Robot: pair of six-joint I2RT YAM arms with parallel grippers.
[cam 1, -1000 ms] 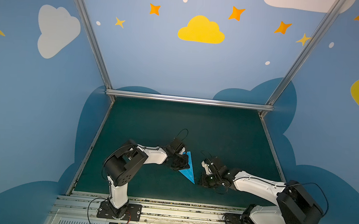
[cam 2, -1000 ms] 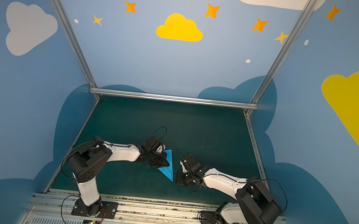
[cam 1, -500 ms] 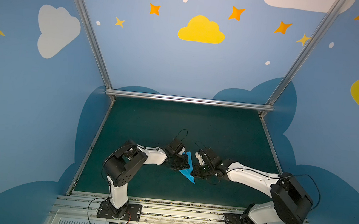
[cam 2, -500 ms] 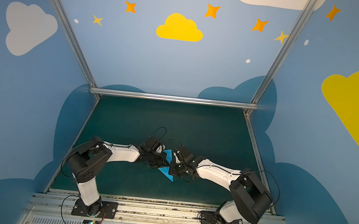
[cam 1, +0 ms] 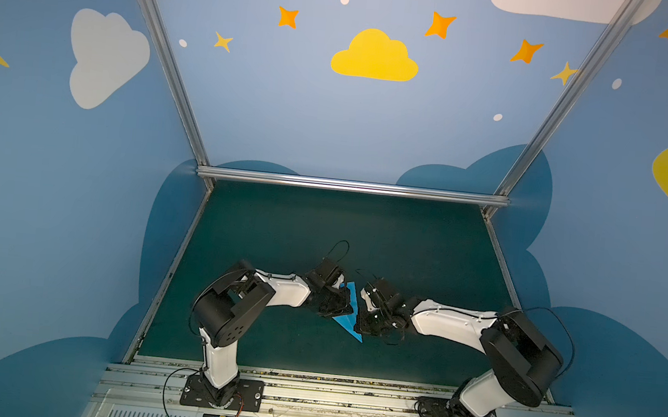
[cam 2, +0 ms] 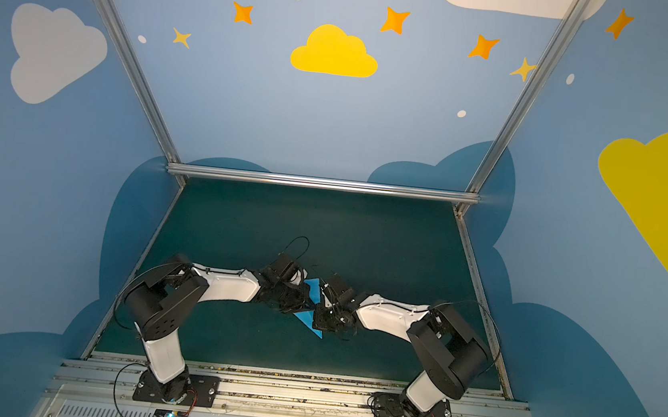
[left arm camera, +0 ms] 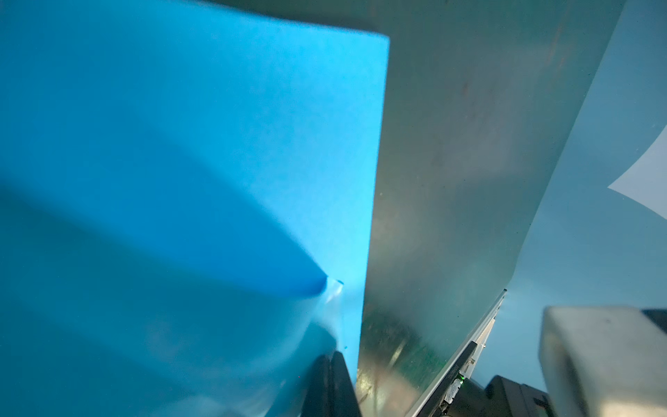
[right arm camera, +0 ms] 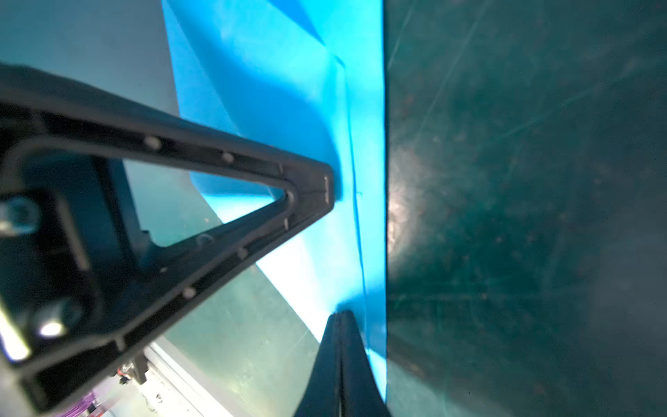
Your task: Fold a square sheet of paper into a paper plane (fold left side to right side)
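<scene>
One slim, sharp-nosed, sky-blue paper plane (cam 1: 348, 323) on green mat (cam 1: 322, 225)

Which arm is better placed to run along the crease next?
Right, probably: the right pincer, shut, rests on the folded paper at its crease line, while the left pincer, also shut, pins it farther along.

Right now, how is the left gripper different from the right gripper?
In both top views the left gripper reaches the paper from the left, and the right gripper from the right. The left gripper's tip sits on the paper's wider part; the right gripper's tip sits nearer its pointed end. Both are black, shut, and touching the paper.
</scene>
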